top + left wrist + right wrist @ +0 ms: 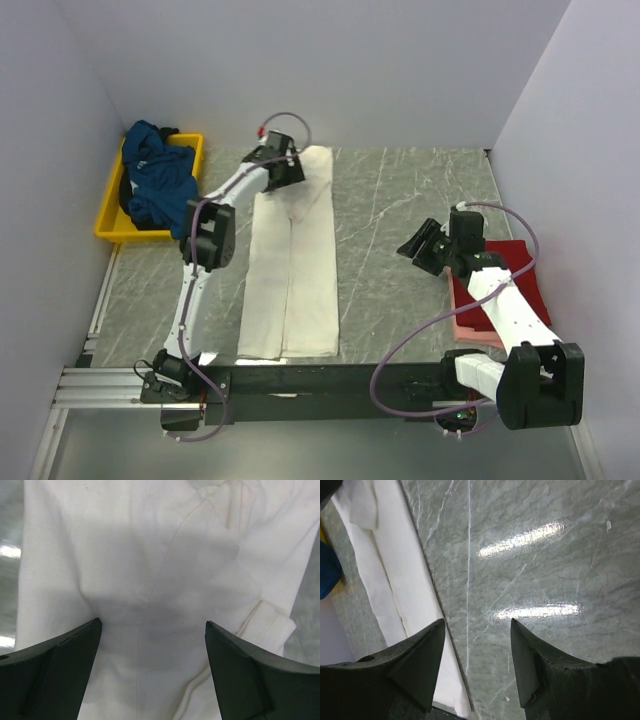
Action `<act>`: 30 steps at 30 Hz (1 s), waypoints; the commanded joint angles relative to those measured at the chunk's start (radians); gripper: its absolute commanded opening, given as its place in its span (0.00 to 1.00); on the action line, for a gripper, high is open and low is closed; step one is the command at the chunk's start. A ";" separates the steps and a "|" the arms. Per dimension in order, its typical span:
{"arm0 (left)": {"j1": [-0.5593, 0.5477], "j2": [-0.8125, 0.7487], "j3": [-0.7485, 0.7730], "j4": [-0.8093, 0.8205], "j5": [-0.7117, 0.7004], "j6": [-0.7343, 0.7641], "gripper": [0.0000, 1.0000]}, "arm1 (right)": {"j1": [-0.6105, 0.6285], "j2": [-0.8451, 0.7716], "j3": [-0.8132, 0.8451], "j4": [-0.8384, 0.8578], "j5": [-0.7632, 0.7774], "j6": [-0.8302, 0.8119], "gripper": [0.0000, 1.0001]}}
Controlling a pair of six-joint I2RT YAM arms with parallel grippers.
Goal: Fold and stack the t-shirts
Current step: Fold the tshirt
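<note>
Left wrist | L jaws open wide, cream trousers [150, 555] directly under | R jaws open, over table [545, 580]

Your left arm [210, 235] reaches far forward from its base, elbow raised. Its wrist is bent over so the jaws point down, spread wide with nothing gripped between them. Your right arm [505, 310] sits closer in, wrist turned toward the left, its jaws parted partway and holding nothing.
</note>
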 commanded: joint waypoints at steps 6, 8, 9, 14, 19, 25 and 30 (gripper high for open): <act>0.062 0.109 0.136 -0.135 0.111 -0.131 0.98 | 0.023 0.057 0.061 0.036 -0.028 -0.040 0.61; 0.060 0.053 0.075 -0.071 0.136 -0.123 0.99 | 0.032 0.068 0.064 0.034 -0.031 -0.046 0.61; 0.062 0.031 0.053 -0.022 0.150 -0.121 1.00 | 0.038 0.069 0.067 0.031 -0.032 -0.046 0.61; 0.062 -0.122 -0.037 0.071 0.173 -0.077 0.99 | 0.057 0.062 0.065 0.034 -0.040 -0.049 0.61; 0.059 -0.266 -0.123 0.118 0.185 -0.062 0.99 | 0.115 0.048 0.082 0.000 -0.023 -0.059 0.60; 0.027 -0.553 -0.411 0.088 0.123 -0.136 0.95 | 0.248 -0.007 0.036 -0.004 0.012 -0.025 0.56; -0.036 -0.903 -0.836 0.036 -0.066 -0.264 0.83 | 0.432 -0.064 -0.062 0.057 0.015 0.078 0.49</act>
